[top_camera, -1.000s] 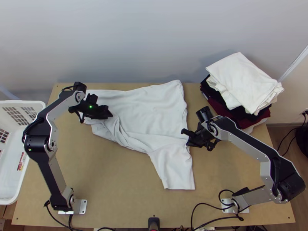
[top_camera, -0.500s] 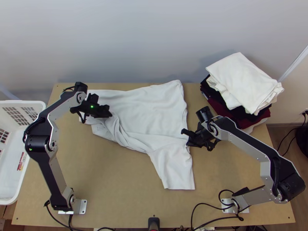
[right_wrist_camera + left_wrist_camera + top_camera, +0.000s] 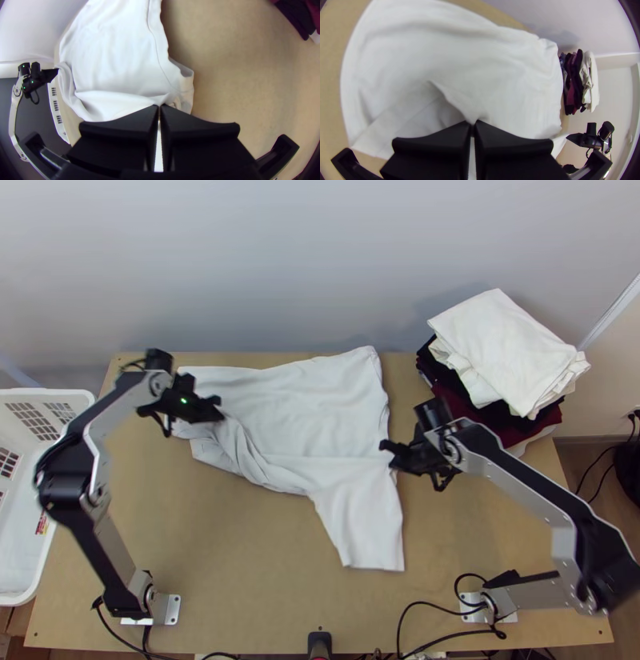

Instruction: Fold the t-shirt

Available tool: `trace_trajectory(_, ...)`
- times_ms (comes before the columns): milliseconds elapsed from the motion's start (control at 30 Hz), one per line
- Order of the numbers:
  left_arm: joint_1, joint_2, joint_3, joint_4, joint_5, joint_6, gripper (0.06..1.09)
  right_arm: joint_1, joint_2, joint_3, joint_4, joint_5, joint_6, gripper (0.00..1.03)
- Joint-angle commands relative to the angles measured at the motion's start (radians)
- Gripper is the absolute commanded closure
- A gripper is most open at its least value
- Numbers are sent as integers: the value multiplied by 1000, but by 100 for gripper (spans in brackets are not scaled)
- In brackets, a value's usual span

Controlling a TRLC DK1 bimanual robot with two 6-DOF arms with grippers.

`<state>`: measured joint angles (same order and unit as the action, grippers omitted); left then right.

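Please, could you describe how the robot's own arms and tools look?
The left arm and right arm have silver-grey links and black joints, with black cables near their bases. The left tool and right tool each have two wide, flat black fingers. A small green light shines near the left tool.

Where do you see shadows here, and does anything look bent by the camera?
Top view: a soft shadow on the wall behind the clothes stack; right wrist view: shading on the table beside the t-shirt; both wrist views: dark corners and straight edges bowed.
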<state>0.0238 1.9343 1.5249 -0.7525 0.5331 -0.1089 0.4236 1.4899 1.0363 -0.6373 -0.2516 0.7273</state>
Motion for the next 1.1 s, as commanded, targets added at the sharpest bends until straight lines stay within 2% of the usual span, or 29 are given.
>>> trace_trajectory(0, 11, -152, 7, -15, -16, -71, 104, -42, -88, 42, 36, 31, -16, 100)
trace_trajectory(167, 8, -270, 6, -24, -125, -72, 104, -112, -115, 140, 65, 37, -49, 100)
trace_trajectory(300, 2, -356, -8, -24, -217, -74, 104, -144, -123, 235, 71, 61, -151, 100)
trace_trajectory(400, 10, -409, 1, -36, -254, -98, 104, -115, -155, 289, 99, 199, -275, 100)
trace_trajectory(467, 13, -460, 3, -34, -303, -92, 104, -52, -180, 306, 142, 347, -419, 100)
trace_trajectory(533, 24, -508, 1, -11, -374, -86, 104, -6, -203, 307, 182, 431, -540, 100)
trace_trajectory(567, 30, -529, 3, -4, -403, -80, 104, 7, -211, 311, 186, 443, -549, 100)
trace_trajectory(633, 45, -563, 12, 8, -463, -60, 104, 14, -226, 321, 183, 437, -532, 100)
trace_trajectory(700, 73, -591, 24, 10, -479, -37, 104, 14, -223, 338, 179, 425, -539, 100)
trace_trajectory(867, 169, -638, 60, 12, -493, -20, 104, -16, -172, 453, 39, 304, -542, 100)
trace_trajectory(933, 202, -641, 84, -8, -496, -20, 104, -32, -125, 536, -61, 282, -549, 100)
trace_trajectory(1000, 240, -644, 107, -16, -495, -20, 104, -32, -54, 645, -173, 278, -675, 100)
trace_trajectory(1067, 257, -644, 130, -39, -496, -20, 104, -45, 20, 752, -288, 282, -723, 100)
